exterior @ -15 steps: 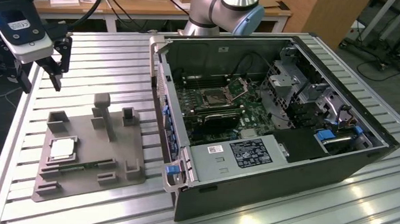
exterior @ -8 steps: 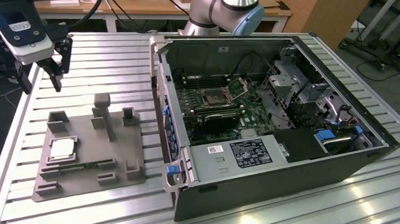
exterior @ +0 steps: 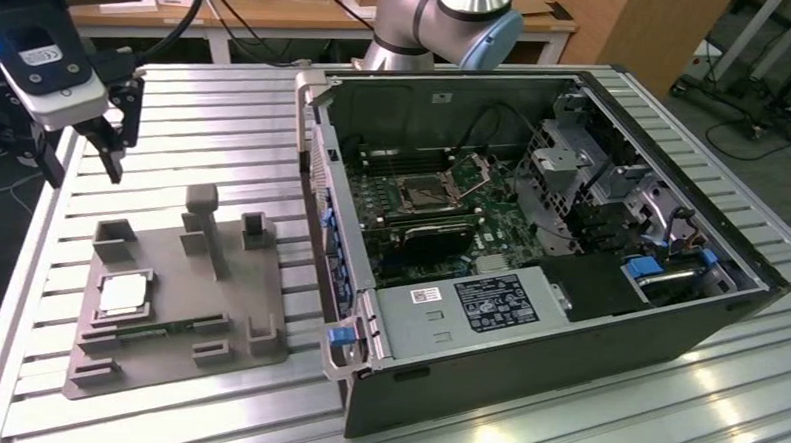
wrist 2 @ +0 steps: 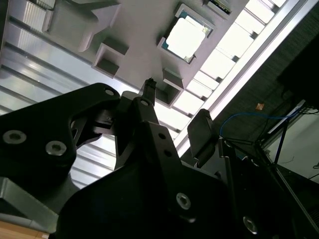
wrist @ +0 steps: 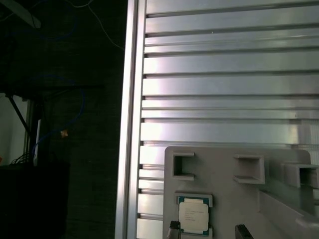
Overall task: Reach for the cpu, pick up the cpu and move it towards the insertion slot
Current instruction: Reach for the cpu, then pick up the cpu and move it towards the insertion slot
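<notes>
Fingers (exterior: 111, 149) hang released and empty above the surface (exterior: 213, 103), at 12 o'clock from the cpu (exterior: 123, 295), which lies in its tray (exterior: 232, 304); slot (exterior: 428, 191) at 2 o'clock.

I see overhead light glaring off the ribbed worktop (exterior: 707, 415) in the exterior view. In the second wrist view the cpu (wrist 2: 187, 36) washes out pale, with the fingers (wrist 2: 202, 132) in dark shadow.
</notes>
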`<act>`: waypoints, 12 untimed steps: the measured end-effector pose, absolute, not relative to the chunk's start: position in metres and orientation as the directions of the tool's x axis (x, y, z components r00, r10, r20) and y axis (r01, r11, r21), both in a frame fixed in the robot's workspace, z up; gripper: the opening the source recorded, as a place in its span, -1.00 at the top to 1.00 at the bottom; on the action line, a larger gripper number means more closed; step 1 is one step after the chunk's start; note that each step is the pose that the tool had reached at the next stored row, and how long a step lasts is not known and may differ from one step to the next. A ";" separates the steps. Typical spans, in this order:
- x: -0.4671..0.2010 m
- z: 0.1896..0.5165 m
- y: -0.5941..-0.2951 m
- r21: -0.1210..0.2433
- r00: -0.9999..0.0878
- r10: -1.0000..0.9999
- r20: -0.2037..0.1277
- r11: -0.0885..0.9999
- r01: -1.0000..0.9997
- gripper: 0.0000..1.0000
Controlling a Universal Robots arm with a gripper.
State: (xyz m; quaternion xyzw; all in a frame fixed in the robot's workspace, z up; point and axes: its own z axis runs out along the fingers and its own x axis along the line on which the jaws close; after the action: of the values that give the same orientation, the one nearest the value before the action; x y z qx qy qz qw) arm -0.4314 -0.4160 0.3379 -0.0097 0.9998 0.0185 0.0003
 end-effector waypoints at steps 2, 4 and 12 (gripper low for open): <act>-0.431 0.337 -0.416 0.037 -1.000 -0.019 -0.001 0.999 -0.019 -0.06; -0.431 0.337 -0.416 0.037 -1.000 -0.019 -0.001 0.999 -0.019 -0.06; -0.431 0.334 -0.416 0.037 -1.000 -0.019 -0.001 0.999 -0.020 -0.06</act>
State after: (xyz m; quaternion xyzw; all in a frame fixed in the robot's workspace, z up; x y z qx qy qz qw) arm -0.4314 -0.4160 0.3344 -0.0097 0.9998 0.0185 0.0003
